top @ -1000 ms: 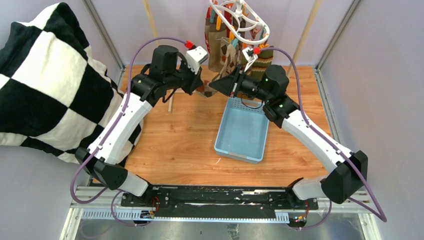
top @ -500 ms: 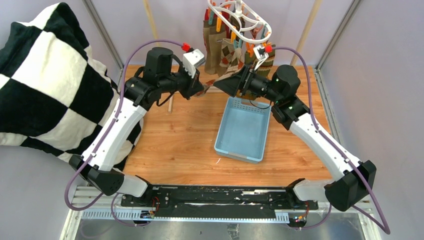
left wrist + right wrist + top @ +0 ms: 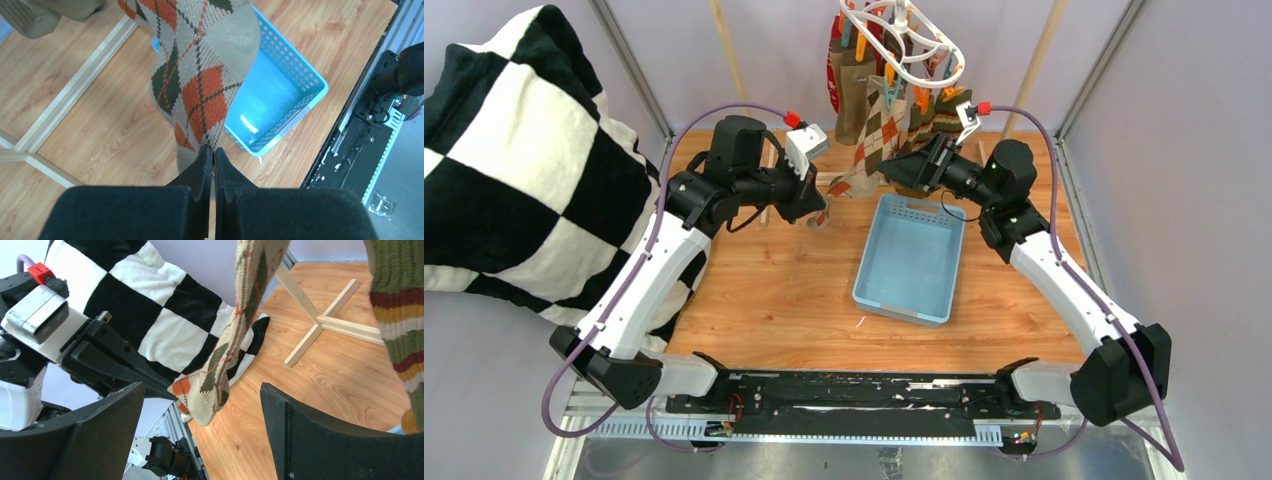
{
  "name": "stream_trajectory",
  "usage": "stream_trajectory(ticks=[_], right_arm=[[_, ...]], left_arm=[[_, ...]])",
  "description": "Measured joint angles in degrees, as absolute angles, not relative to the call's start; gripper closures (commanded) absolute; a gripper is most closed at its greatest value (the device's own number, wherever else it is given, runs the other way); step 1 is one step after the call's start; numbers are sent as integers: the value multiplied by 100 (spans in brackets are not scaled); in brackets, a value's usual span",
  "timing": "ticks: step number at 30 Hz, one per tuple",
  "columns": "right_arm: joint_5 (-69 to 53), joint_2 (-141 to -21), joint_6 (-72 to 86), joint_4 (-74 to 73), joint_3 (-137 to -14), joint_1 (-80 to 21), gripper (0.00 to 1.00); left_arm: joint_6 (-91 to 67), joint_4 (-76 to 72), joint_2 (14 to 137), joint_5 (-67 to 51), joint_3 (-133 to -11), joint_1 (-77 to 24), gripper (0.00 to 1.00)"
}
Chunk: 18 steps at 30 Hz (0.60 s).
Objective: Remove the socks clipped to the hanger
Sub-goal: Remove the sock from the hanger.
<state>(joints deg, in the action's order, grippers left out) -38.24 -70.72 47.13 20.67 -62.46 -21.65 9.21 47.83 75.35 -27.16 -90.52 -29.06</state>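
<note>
Above the far edge of the wooden table (image 3: 774, 290), the brown-orange-cream argyle sock (image 3: 200, 75) hangs from the white plastic clip hanger (image 3: 902, 40), its lower end pinched in the closed jaws of the left gripper (image 3: 213, 156), while the right gripper (image 3: 200, 395) has its jaws wide and empty; a sideways tug may swing the hanger or slip the fabric.

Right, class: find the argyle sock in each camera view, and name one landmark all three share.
Top external: argyle sock upper centre, slanting down to left gripper.
Left wrist: sock centre, above shut fingertips.
Right wrist: sock hangs from top centre.
Landmark: left gripper pinching its toe.
</note>
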Motion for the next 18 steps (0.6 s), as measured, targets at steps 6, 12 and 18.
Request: stream_trajectory(ticks=[6, 12, 18], right_arm=[[-3844, -7426, 4880, 2397, -6252, -2178, 17], [-3747, -7907, 4790, 2246, -6845, -2436, 49], [-3680, -8182, 4598, 2064, -7338, -2703, 100]], left_arm=[[836, 4821, 7533, -2856, -9052, -2906, 100], [832, 4864, 7472, -2882, -8995, -2906, 100], [827, 4956, 7430, -2893, -8995, -2906, 29]])
